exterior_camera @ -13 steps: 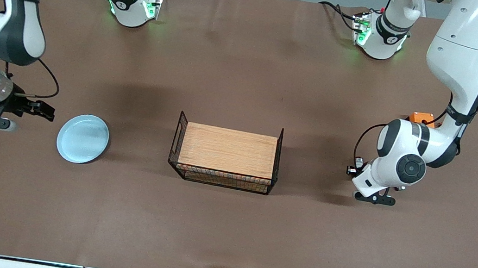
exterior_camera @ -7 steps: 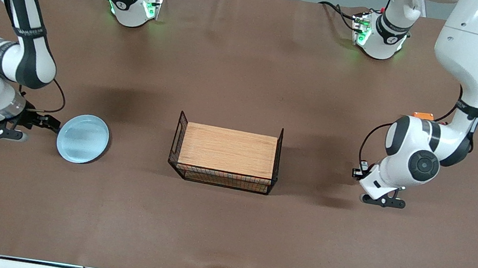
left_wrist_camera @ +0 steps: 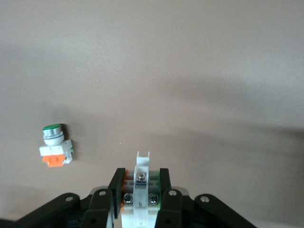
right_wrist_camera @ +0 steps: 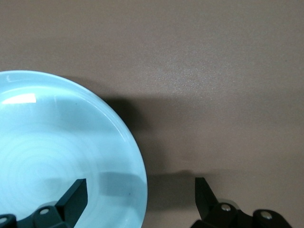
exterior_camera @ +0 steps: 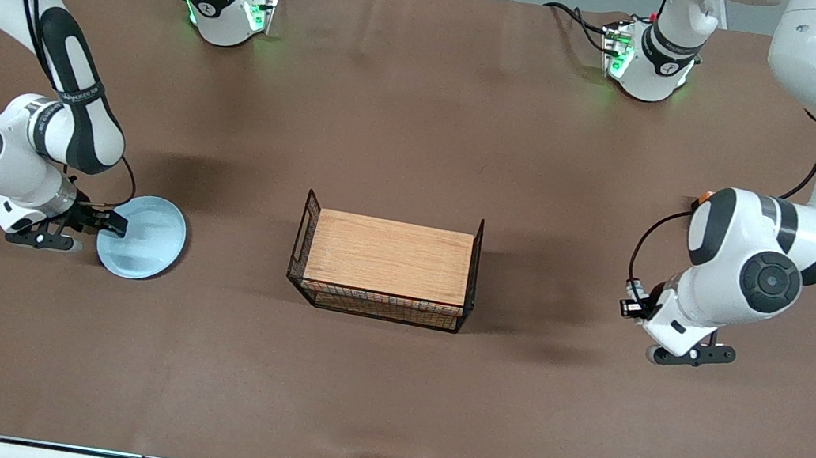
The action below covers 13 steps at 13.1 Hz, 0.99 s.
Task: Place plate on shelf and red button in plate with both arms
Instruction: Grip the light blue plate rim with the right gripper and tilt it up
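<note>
The right gripper (exterior_camera: 107, 223) has closed in on the plate (exterior_camera: 150, 245). Its wide-spread fingers (right_wrist_camera: 73, 197) now straddle the rim at the right arm's end of the table, well apart from the basket (exterior_camera: 388, 254). The left gripper (left_wrist_camera: 141, 173) stays clamped on the red button (left_wrist_camera: 141, 164), only its white body showing, over the table's left-arm end.
</note>
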Tool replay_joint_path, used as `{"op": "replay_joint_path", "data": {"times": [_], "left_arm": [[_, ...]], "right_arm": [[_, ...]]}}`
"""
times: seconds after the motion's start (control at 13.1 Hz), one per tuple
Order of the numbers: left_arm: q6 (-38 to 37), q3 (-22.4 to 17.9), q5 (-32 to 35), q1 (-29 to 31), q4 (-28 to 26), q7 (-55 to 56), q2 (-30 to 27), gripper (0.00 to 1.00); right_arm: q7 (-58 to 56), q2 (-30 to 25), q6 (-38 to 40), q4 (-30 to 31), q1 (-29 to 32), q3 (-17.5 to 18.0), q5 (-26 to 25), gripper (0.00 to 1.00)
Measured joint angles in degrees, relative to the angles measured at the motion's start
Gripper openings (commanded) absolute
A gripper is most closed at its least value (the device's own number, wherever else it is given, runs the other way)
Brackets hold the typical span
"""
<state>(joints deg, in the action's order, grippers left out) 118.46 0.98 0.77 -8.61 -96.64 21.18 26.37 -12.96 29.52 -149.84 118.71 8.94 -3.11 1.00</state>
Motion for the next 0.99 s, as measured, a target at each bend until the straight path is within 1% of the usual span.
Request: {"op": "replay_joint_path", "data": {"times": [0.08,0.23,0.3,0.53,0.61,0.68,0.76,0.84,0.99], "left_arm": [[-1.04,0.0,0.0,0.0,1.38,2.19,0.0,0.22],[-1.57,0.02,-0.68,-0.02,3.3,6.99,0.0,0.22],[-1.6,0.03,-1.65,-0.03,4.03,9.14,0.0,0.22],[-1.62,0.02,-4.54,-0.02,5.94,15.29,0.0,0.22],[-1.62,0.01,-5.87,0.0,6.53,18.54,0.0,0.22],[-1.62,0.01,-6.91,0.0,6.93,21.96,0.0,0.22],[-1.62,0.01,-7.44,0.0,7.16,24.93,0.0,0.22],[-1.62,0.01,-7.93,0.0,7.26,27.11,0.0,0.22],[-1.64,-0.02,-10.49,0.0,7.27,30.17,0.06,0.21]], "right_arm": [[-0.24,0.13,0.01,-0.01,0.23,0.0,0.01,0.86],[-2.05,0.59,0.01,-0.04,0.92,-0.01,0.02,0.71],[-2.89,0.8,0.01,-0.05,1.16,-0.01,0.03,0.6],[-3.46,0.89,0.21,-0.31,1.23,0.32,0.13,0.18],[-3.48,0.85,0.3,-0.47,1.24,0.27,0.13,0.07],[-3.48,0.84,0.31,-0.59,1.26,0.2,0.39,0.03],[-3.49,0.83,0.32,-0.69,1.29,0.17,1.33,0.0],[-3.59,0.65,0.65,-0.89,1.29,0.23,2.66,0.0],[-3.79,0.64,2.45,-1.6,1.3,0.34,3.45,0.0]]}}
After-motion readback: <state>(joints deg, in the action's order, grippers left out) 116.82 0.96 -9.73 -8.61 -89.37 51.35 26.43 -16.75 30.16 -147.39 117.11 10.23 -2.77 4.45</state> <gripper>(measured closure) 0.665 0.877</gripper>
